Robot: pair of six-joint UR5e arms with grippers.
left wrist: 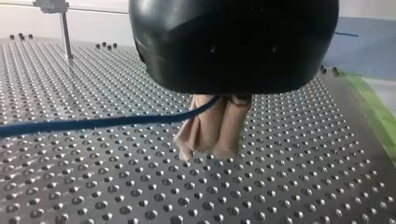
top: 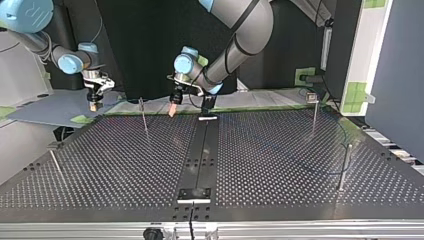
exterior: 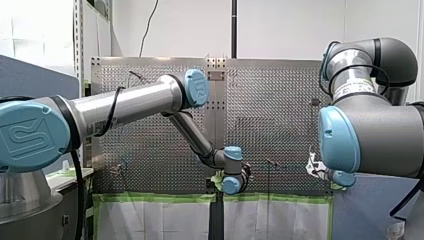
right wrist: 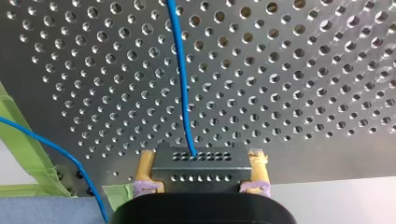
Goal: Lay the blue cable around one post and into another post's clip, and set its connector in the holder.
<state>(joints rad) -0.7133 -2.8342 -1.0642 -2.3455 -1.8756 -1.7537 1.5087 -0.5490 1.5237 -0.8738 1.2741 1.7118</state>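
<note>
Though apart, right pincer (right wrist: 201, 157) tight on connector (right wrist: 201, 167), left pincer (left wrist: 208, 150) tight on blue cable (left wrist: 93, 123)

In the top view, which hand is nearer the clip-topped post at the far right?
Left. My left hand hangs near the table's middle, to the left of the post in that view; my right hand is further left again.

You see a white wall (exterior: 285, 25) behind the metal table (exterior: 280, 115), which is full of small holes. Green tape (exterior: 160, 198) runs along the table's edge in the front view. A grey-blue screen (exterior: 30, 75) stands at that view's left, beside a metal rack post (exterior: 78, 40).
</note>
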